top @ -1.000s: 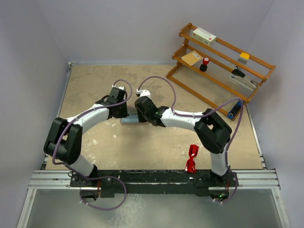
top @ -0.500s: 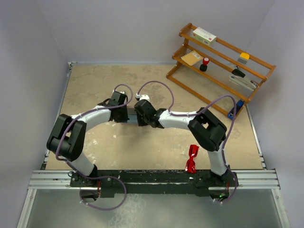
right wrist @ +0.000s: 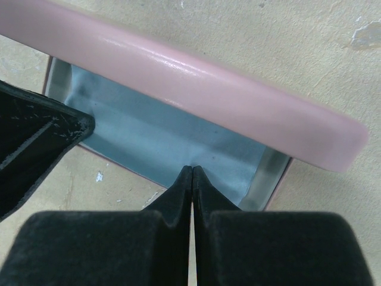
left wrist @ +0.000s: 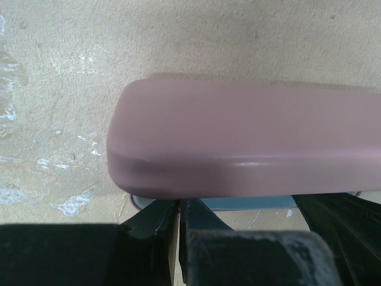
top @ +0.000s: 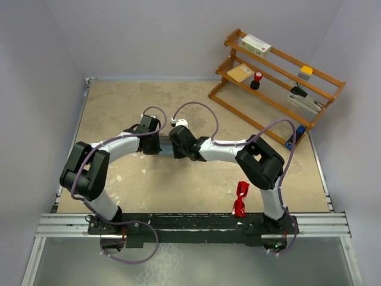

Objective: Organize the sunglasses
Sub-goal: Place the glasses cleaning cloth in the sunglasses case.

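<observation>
The red sunglasses (top: 240, 198) lie folded on the table at the near edge, just left of the right arm's base and far from both grippers. Mid-table, both grippers meet over the pink case (top: 165, 143), which they mostly hide from above. The left gripper (left wrist: 178, 205) is shut, its tips right under the near edge of the case's pink lid (left wrist: 250, 140). The right gripper (right wrist: 192, 170) is shut, tips resting on the light blue cloth (right wrist: 166, 134) inside the case, beneath the half-raised lid (right wrist: 196, 83). A left finger (right wrist: 36, 143) shows at that view's left.
A wooden rack (top: 277, 77) stands at the back right, holding a box, a packet and small items. A blue object (top: 292, 140) lies by its foot. Walls enclose the table on three sides, and a metal rail (top: 190, 223) runs along the near edge.
Both wrists have come down a little over the case, and the right elbow swung left. The sunglasses have not moved.
</observation>
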